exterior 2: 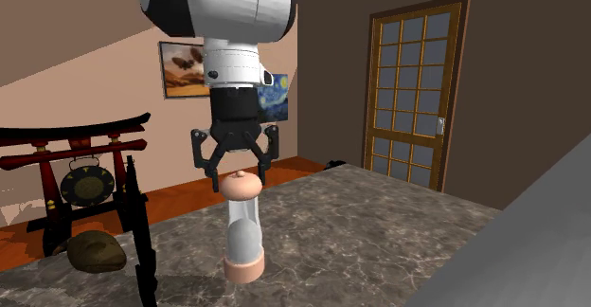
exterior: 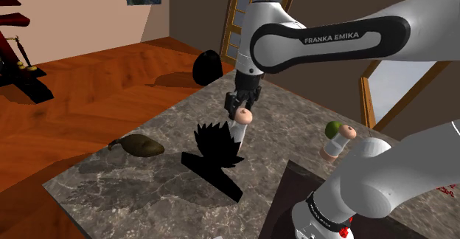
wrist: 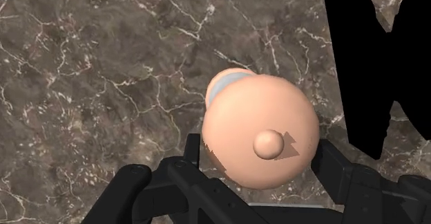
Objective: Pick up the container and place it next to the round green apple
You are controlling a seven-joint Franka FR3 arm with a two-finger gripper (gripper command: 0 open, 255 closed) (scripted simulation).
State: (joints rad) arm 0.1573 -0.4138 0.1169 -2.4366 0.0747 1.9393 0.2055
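A tall container (exterior: pixel 238 127) with a clear body and a peach lid and base stands upright on the marble table (exterior: pixel 110 193). My black gripper (exterior: pixel 242 103) hangs right over its lid, closed on it. In the second exterior view the gripper (exterior 2: pixel 238 175) has its fingers closed on either side of the lid, holding the container (exterior 2: pixel 242 229). The wrist view looks down on the round lid (wrist: pixel 261 129) between the fingers of the gripper (wrist: pixel 259 157). A green apple (exterior: pixel 332 128) sits at the shoulder view's right, with a second peach-capped container (exterior: pixel 337 143) against it.
A black spiky object (exterior: pixel 214 147) on a flat black base stands just left of the container, also seen as a black shape (wrist: pixel 359 63) beside the lid. A brown-olive lump (exterior: pixel 140 146) lies near the table's left edge. A dark egg shape (exterior: pixel 207 66) sits beyond the far edge.
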